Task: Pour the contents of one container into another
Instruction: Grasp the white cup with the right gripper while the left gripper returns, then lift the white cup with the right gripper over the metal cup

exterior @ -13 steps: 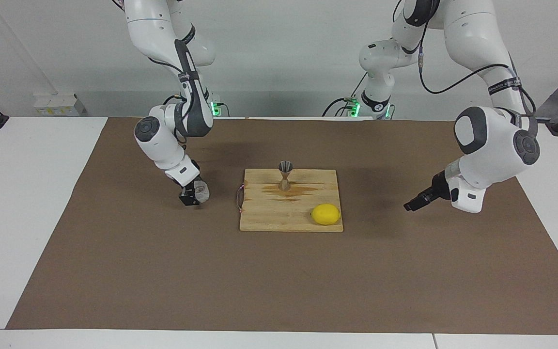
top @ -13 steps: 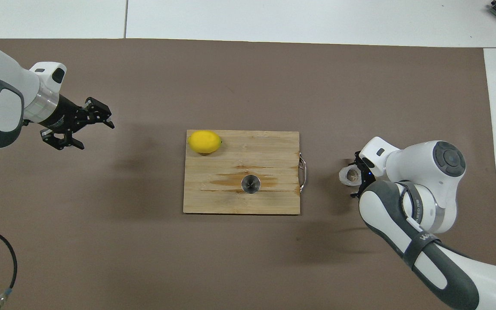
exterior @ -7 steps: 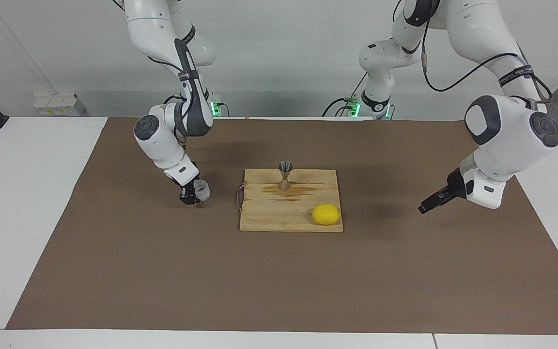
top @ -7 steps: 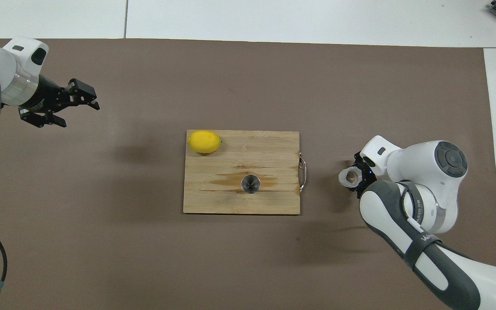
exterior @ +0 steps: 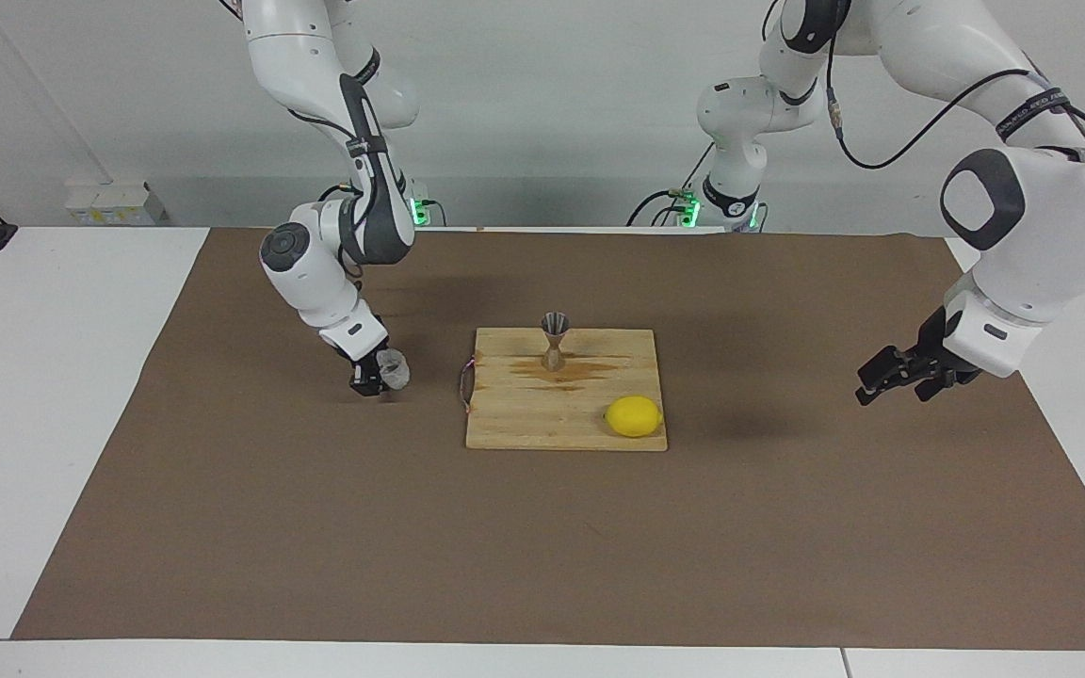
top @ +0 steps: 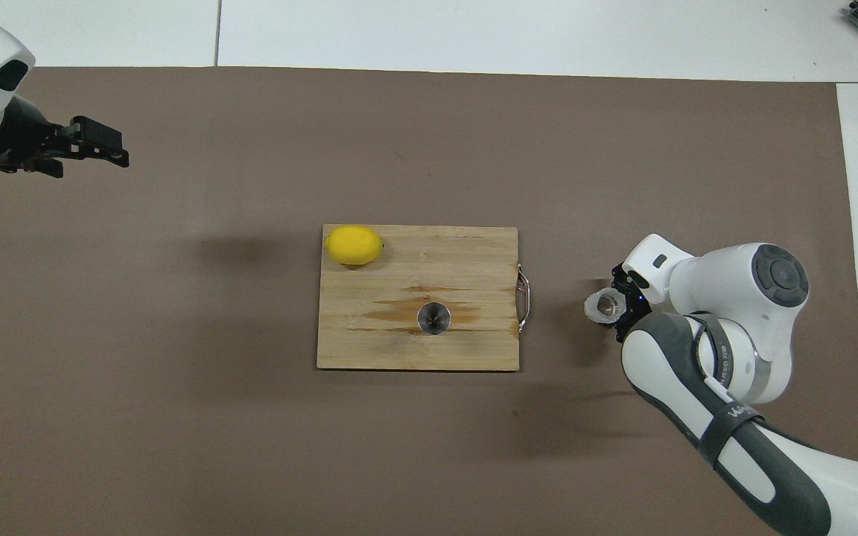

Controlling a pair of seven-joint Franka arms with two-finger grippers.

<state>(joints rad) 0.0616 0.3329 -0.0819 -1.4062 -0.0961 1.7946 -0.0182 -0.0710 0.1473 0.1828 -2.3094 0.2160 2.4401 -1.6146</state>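
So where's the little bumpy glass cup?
The glass cup sits in the right gripper, low over the brown mat beside the wooden board's handle end, toward the right arm's end.

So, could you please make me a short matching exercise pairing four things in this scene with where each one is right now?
Things:
1. textured glass cup
2. metal jigger
3. lemon
4. left gripper

Places:
A. upright on the cutting board, on its stained patch
B. in the air over the brown mat, holding nothing
C. in the right gripper, beside the board's handle end
D. lying at a corner of the board

Pairs: 1-C, 2-A, 3-D, 4-B
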